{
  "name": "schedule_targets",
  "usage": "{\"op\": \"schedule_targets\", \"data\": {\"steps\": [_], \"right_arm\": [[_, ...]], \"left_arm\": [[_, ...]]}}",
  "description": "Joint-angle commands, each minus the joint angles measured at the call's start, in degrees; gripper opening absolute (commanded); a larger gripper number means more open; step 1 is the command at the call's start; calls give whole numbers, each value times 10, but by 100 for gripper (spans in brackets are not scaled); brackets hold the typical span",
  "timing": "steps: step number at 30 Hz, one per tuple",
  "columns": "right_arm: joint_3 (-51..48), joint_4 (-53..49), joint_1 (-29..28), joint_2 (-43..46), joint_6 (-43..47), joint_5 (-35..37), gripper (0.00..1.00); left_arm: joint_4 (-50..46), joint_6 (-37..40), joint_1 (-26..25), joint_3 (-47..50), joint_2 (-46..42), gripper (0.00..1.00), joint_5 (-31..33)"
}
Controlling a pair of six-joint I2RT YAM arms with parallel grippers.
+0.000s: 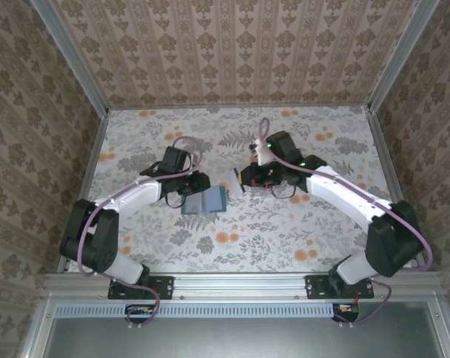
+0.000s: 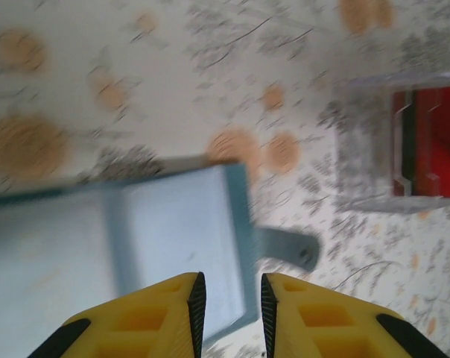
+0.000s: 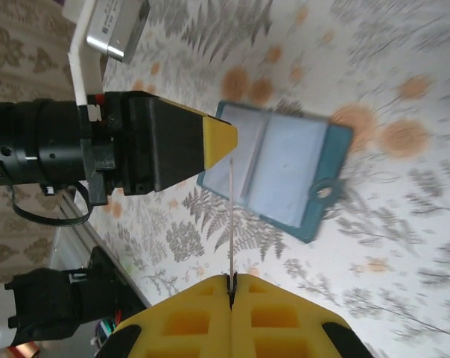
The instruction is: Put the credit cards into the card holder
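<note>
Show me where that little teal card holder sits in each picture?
Top external: card holder near the middle of the tablecloth.
Left wrist: card holder lower left, lying open.
Right wrist: card holder centre right, lying open.
Shared landmark: the tablecloth's orange flowers.

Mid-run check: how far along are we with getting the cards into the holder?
Done: the card holder lies open, with no card visible inside it. In hand: the right hand pinches one card edge-on beside it, while the left hand sits at the holder's edge. Left: slot that card, then the red cards in the clear tray.
</note>
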State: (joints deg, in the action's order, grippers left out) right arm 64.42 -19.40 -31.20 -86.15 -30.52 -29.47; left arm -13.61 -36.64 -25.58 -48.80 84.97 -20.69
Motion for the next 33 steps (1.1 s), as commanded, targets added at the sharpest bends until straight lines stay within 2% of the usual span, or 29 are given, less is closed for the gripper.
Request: {"op": "schedule_targets", "data": {"steps": [1,5,8,20,33], "right_arm": [[-3,57,-35,-38,-32,-16,3],[1,88,-72,-78,-42,-1,3],[2,120,-84,-108,-58,0,3],[20,194,-96,-186,-99,-18,3],[-23,257,-102,-204,-149,22,3]], "left_arm": [[-24,7,41,51,-41,29,28],[-32,8,96,98,-73,29,25],[-30,11,119,115,-79,29,15],[4,17,124,140,-60,29,-1],[59,28,123,166,-40,28,-37]]}}
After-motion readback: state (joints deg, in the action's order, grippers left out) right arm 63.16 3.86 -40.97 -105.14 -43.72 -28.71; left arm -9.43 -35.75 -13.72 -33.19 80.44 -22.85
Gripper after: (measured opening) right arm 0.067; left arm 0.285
